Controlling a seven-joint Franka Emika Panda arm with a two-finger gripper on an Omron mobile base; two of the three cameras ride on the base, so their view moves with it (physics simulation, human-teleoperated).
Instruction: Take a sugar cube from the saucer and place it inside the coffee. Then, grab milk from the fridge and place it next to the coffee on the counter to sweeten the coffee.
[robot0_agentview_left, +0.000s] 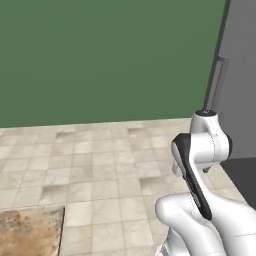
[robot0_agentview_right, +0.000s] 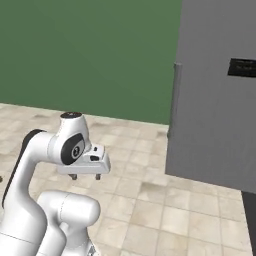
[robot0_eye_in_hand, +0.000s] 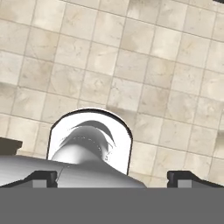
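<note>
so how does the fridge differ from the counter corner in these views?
The fridge is plain flat grey; the counter is brown marbled stone. The fridge stands tall and upright on the right with its door open and a vertical handle; the counter is a low horizontal slab at lower left of the left base view. Both border the tiled floor.

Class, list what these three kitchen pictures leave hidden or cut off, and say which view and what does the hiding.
- The fridge: its open door hides the interior in the right base view; the frame cuts off its top and right side.
- The counter: the left base view's bottom-left edges leave just a corner.
- The pincer: in the hand view, the bottom band hides all but its wide-apart tips.
</note>
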